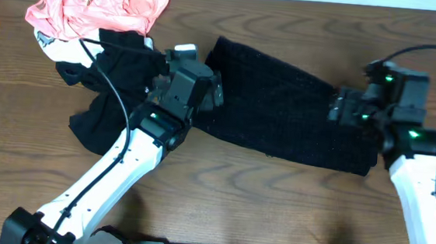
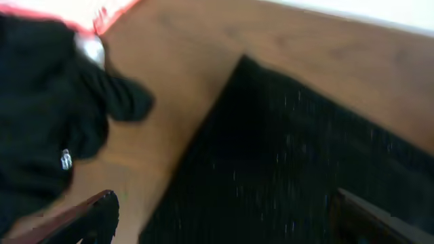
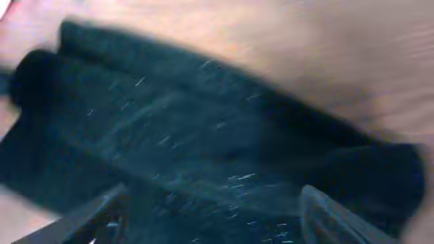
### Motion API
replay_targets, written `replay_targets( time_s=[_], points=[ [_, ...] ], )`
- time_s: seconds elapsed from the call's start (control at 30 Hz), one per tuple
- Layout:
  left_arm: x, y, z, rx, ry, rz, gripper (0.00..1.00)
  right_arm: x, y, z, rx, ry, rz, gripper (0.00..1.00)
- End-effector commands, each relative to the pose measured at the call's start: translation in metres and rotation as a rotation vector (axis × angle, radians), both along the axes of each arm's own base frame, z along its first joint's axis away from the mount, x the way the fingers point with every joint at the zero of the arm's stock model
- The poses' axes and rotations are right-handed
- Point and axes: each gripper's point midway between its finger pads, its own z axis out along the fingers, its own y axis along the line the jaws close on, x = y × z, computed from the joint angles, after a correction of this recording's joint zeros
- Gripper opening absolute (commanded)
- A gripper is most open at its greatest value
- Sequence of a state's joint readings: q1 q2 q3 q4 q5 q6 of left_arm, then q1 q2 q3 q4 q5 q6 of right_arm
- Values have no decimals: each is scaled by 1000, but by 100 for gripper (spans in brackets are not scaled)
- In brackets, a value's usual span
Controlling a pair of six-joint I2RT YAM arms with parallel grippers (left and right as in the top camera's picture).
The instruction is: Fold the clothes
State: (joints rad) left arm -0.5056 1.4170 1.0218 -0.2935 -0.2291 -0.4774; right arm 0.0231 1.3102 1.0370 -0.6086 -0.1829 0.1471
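Note:
A black knitted garment (image 1: 281, 111) lies folded into a long band across the middle of the wooden table. My left gripper (image 1: 209, 86) hovers over its left end, fingers open, nothing between them; the cloth's edge shows in the left wrist view (image 2: 285, 163). My right gripper (image 1: 342, 108) is over the garment's right end, open, with the dark cloth (image 3: 203, 149) spread below its fingers. Whether the fingers touch the cloth I cannot tell.
A pile of clothes lies at the back left: a pink-orange garment (image 1: 99, 3) on top, a crumpled black garment (image 1: 111, 90) below it, also in the left wrist view (image 2: 47, 102). Bare wood (image 1: 274, 204) lies in front of the band.

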Motion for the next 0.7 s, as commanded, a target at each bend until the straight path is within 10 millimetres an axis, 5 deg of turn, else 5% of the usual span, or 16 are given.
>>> replay_targets(
  time_s=[0.0, 0.2, 0.37, 0.67],
  points=[
    [-6, -8, -14, -38, 75, -20, 98, -3, 37, -17, 21, 57, 139, 70],
    [-13, -5, -28, -26, 135, 0, 98, -8, 80, -55, 7, 156, 258, 42],
    [-13, -7, -39, -11, 161, -2, 99, -8, 94, -84, 10, 227, 272, 19],
    [-15, -12, -73, 5, 246, 13, 90, -6, 98, -111, 6, 281, 281, 9]
  ],
)
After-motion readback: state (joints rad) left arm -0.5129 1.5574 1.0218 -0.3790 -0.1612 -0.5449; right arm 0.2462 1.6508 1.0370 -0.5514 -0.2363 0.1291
